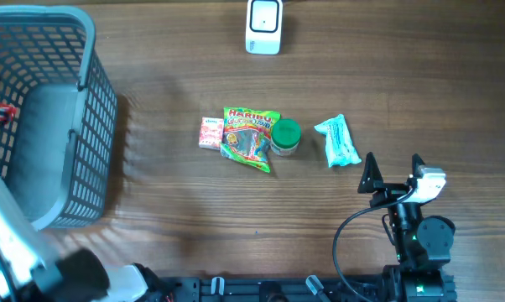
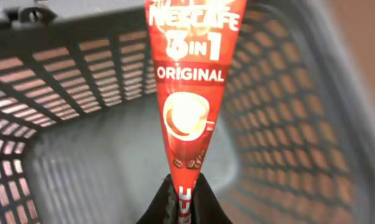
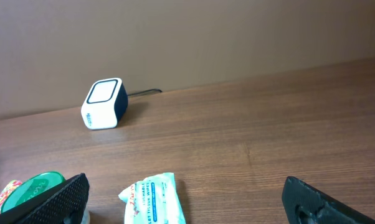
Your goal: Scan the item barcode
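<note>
A brown wood-grain desk (image 1: 320,226) fills the overhead view, and a plain tan wall (image 3: 237,37) rises behind it. A grey mesh basket (image 1: 101,143) sits at the desk's left end. Within its walls the left claw (image 2: 184,205) is clenched on one end of a red Nescafé sachet (image 2: 190,93). The sachet's long axis runs straight out from the claw toward the basket's far wall, print facing the wrist camera. The right claw (image 1: 393,168) hangs released near the wipes (image 1: 337,141). Left of them lie a Haribo bag (image 1: 251,138), a jar (image 1: 285,137) and a box (image 1: 210,132). A white scanner (image 1: 263,25) stands at the far edge.
</note>
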{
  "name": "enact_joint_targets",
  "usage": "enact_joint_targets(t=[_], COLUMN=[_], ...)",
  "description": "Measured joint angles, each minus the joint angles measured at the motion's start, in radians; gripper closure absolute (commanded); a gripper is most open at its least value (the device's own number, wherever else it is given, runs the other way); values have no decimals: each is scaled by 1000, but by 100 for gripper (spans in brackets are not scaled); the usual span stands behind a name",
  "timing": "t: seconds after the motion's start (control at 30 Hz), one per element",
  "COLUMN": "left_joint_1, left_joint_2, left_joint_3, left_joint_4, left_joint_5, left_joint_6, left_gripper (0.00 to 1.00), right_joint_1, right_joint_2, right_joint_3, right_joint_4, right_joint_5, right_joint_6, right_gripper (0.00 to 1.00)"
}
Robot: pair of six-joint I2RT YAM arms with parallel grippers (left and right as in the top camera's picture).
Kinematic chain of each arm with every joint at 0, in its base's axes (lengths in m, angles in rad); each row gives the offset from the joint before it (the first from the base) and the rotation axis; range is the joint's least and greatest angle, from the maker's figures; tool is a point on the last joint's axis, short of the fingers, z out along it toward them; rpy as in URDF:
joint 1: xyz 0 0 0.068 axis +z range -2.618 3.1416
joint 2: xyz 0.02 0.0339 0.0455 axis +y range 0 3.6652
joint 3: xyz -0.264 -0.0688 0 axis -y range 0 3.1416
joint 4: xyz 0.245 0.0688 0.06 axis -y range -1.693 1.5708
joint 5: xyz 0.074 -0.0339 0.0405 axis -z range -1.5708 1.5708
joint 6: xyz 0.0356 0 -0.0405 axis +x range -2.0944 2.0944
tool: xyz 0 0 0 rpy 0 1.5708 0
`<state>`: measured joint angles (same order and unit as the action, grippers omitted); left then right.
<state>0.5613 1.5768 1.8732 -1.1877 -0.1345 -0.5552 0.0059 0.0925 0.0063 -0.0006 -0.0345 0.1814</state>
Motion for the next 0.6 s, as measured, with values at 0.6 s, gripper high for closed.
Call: enact_joint_targets(t=[0.6], left_joint_1=[-803], left_joint_2=[102], left_joint_3=[-518], left_joint_4=[232], left_joint_5=[72], left_joint_6=[171], left_gripper=[96], right_joint_1=[0], right_joint_2=[0], right_joint_3=[0], right_joint_4=[0], right_joint_5=[-2], right_joint_6=[0], right_gripper=[0])
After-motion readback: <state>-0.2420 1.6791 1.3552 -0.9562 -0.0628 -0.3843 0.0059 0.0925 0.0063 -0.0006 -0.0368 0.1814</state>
